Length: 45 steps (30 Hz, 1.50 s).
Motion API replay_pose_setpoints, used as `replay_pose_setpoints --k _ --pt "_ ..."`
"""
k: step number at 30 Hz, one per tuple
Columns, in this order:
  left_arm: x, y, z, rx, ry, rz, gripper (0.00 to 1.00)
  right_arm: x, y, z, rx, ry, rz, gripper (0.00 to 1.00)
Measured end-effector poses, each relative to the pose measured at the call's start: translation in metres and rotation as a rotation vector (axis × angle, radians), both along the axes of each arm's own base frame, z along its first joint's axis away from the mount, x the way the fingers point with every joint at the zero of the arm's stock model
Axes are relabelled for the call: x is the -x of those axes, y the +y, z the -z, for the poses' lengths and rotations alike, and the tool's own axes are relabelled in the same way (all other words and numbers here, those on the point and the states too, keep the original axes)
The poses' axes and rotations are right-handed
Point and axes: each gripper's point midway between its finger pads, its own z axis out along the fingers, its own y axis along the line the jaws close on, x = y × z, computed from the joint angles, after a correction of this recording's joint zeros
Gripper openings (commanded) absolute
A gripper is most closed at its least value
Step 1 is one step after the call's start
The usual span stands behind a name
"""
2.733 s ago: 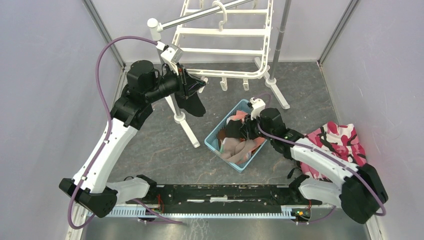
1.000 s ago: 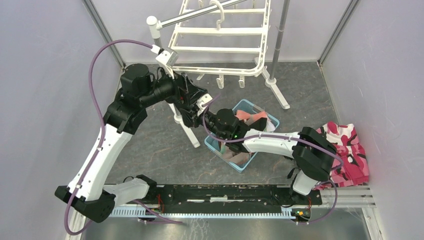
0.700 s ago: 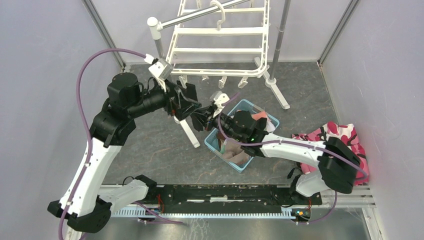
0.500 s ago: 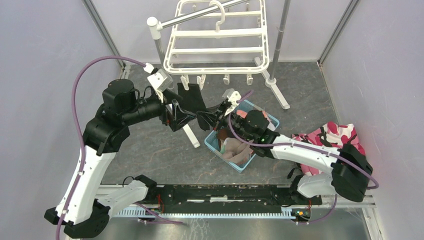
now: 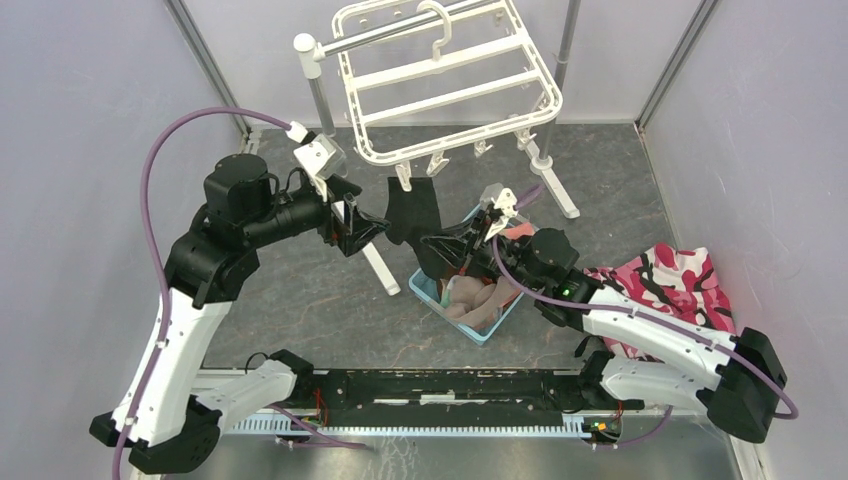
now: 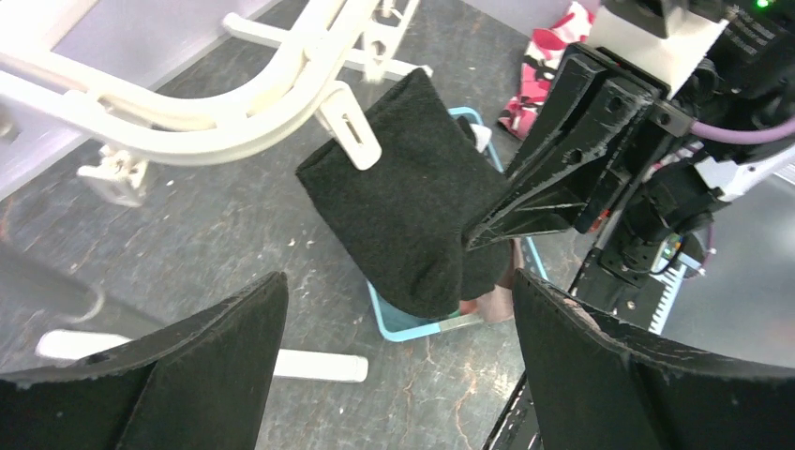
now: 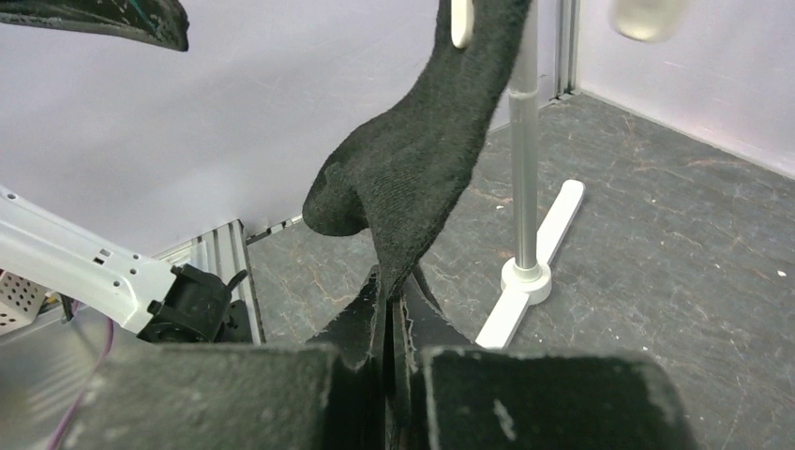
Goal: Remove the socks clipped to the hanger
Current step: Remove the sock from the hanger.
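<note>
The white hanger (image 5: 450,85) hangs tilted from the grey pole. One black sock (image 5: 410,210) dangles from a clip (image 6: 352,141) on its near edge. My right gripper (image 5: 440,245) is shut on the sock's lower end, and the cloth is pinched between its fingertips (image 7: 387,286). In the right wrist view the sock (image 7: 412,159) stretches up to the clip (image 7: 460,23). My left gripper (image 5: 355,222) stands open just left of the sock, touching nothing. Through its jaws I see the sock (image 6: 403,202) and the right fingers (image 6: 562,159). Several other socks (image 5: 480,295) lie in the basket.
The light blue basket (image 5: 428,288) sits on the floor under the right gripper. The pole stand's white foot (image 5: 380,265) lies beside it and a second pole (image 5: 560,60) rises at the back. A pink camouflage cloth heap (image 5: 680,290) lies at right.
My left gripper has let go of the black sock and drawn back to the left. The right gripper has taken its lower end and pulled it right. The hanger has swung and tilted.
</note>
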Motion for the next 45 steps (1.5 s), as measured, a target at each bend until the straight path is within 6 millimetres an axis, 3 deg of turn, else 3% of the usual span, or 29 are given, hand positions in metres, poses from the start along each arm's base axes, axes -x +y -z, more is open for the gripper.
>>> replay_pose_setpoints --k 12,16,23,30,33,35,36,38,43,45 --pt "-0.019 -0.040 0.016 0.065 0.078 0.144 0.92 0.005 -0.009 0.010 0.032 0.073 -0.054 0.01" --pt "-0.009 -0.040 0.030 0.069 0.120 0.167 0.91 0.009 -0.014 0.005 0.022 0.077 -0.084 0.03" --pt "0.031 -0.040 0.048 0.101 0.178 0.289 0.85 0.016 -0.017 0.002 0.008 0.097 -0.146 0.12" --pt "0.026 -0.045 0.058 0.101 0.206 0.301 0.83 0.031 -0.006 0.008 0.007 0.145 -0.260 0.17" --pt "0.022 -0.047 0.060 0.106 0.218 0.295 0.71 0.036 -0.005 0.006 -0.001 0.153 -0.288 0.29" --pt "0.023 -0.049 0.060 0.120 0.225 0.306 0.52 0.038 -0.005 0.003 -0.012 0.153 -0.302 0.37" --pt "0.023 -0.050 0.060 0.125 0.227 0.312 0.37 0.040 -0.004 0.001 -0.019 0.149 -0.311 0.41" --pt "0.025 -0.052 0.060 0.139 0.239 0.322 0.20 0.040 -0.002 -0.004 -0.035 0.146 -0.321 0.47" --pt "0.027 -0.054 0.057 0.156 0.241 0.342 0.03 0.037 0.006 -0.020 -0.098 0.147 -0.351 0.52" --pt "0.028 -0.055 0.056 0.162 0.246 0.349 0.02 0.037 0.010 -0.027 -0.136 0.155 -0.378 0.56"
